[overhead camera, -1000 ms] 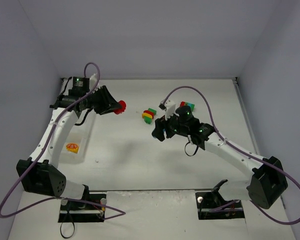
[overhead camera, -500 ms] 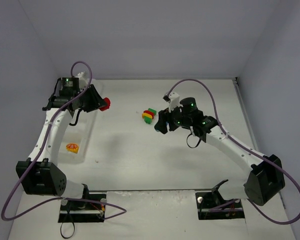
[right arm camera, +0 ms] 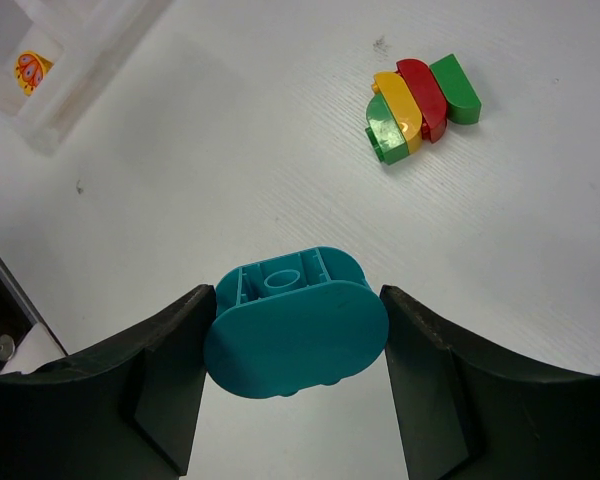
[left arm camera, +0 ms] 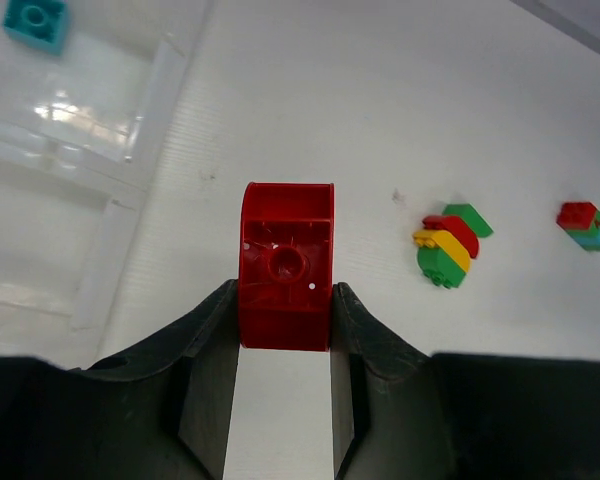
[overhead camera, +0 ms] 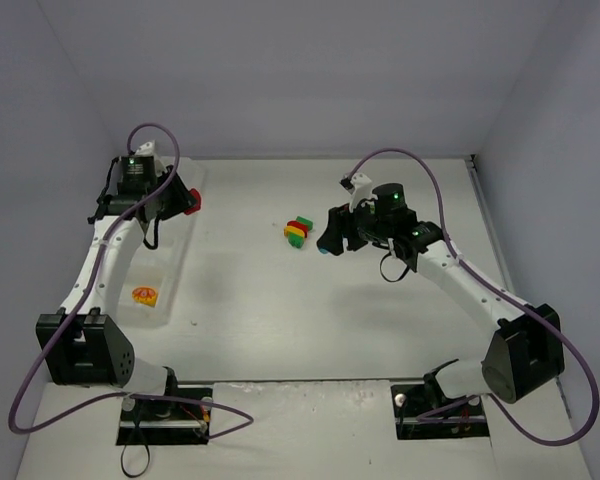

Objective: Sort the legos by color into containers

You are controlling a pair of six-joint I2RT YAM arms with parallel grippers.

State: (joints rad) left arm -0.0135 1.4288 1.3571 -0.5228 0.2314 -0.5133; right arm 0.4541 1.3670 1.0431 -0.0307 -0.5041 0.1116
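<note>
Grips, both full. My L gripper point(left arm camera: 285, 310) is clenched on red brick point(left arm camera: 286, 250) by its side walls, so it can drop free, beside tray point(left arm camera: 145, 110) at upper left w/ teal square point(left arm camera: 40, 20) inside. R gripper point(right arm camera: 295, 300) clamps teal oval point(right arm camera: 295, 335) over table point(right arm camera: 230, 180); mixed clump point(right arm camera: 420, 105) upper right, prob. next.

The top camera looks down from above and behind the arm bases point(overhead camera: 165, 408), far enough to take in the whole tabletop point(overhead camera: 280, 310). Each wrist camera sits close, looking down past the left tool point(left arm camera: 285, 290) or right tool point(right arm camera: 297, 300) — all three share the multicolour clump point(overhead camera: 298, 232).
</note>
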